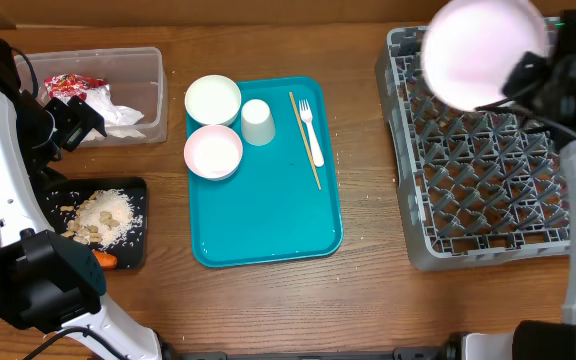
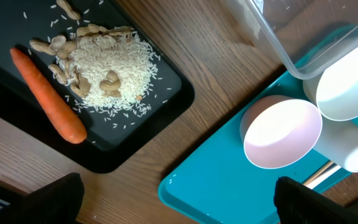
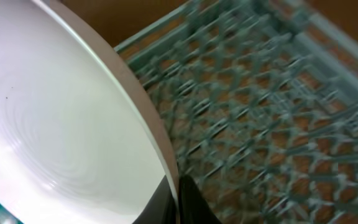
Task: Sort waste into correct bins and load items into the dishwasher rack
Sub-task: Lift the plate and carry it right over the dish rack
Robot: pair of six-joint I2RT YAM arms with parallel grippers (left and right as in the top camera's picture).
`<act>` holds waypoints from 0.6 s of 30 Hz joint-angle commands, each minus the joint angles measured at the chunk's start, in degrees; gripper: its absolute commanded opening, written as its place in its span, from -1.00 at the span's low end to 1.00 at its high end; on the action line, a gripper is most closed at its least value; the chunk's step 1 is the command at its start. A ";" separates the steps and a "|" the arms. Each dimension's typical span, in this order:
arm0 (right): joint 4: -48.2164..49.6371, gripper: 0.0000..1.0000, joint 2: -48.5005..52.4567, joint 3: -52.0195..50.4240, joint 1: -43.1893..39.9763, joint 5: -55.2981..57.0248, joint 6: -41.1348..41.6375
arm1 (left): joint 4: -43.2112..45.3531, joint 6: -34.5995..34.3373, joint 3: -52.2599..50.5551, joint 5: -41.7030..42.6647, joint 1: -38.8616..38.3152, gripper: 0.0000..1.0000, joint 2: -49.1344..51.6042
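Well to the left of the large teal plastic serving tray (image 1: 268,215), at the far side, a clear rectangular plastic tub (image 1: 160,95) holds a small red wrapper (image 1: 68,85) and crumpled white paper napkins (image 1: 113,112). The left gripper (image 1: 73,120) hangs by the tub's near edge, jaws spread wide and empty. Just left of the teal tray's near half sits a shallow black rectangular tray (image 1: 136,252) with a heap of whitish rice (image 2: 117,68), beige food scraps (image 2: 58,45) and an orange carrot (image 2: 45,93) along the near side.

On the teal tray's far left corner stand a round white bowl (image 1: 213,100), a round pale pink bowl (image 1: 213,151) and a small white cup (image 1: 257,122). Toward its right edge lie a thin wooden stick (image 1: 305,140) and a white plastic fork (image 1: 311,130).

Right of the teal tray stands the large square grey plastic dishwasher rack (image 1: 488,190). The right gripper (image 1: 516,82) is clamped on the rim of a round pale pink plate (image 1: 483,48), held over the rack's far left corner. The blurred wrist view suggests the plate is above the pegs, not touching them.
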 commanded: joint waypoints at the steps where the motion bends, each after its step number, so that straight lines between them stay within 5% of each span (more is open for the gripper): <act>1: 3.76 -0.92 1.33 0.81 -3.69 9.46 -3.39 | -0.09 -0.79 -0.20 0.22 -0.42 1.00 -1.51; 7: 14.01 -0.92 7.96 0.76 -7.19 22.36 -12.66 | -0.09 -0.79 -0.20 0.22 -0.42 1.00 -1.51; 18: 35.98 -0.91 18.51 0.76 -7.56 23.12 -35.10 | -0.09 -0.79 -0.20 0.22 -0.42 1.00 -1.51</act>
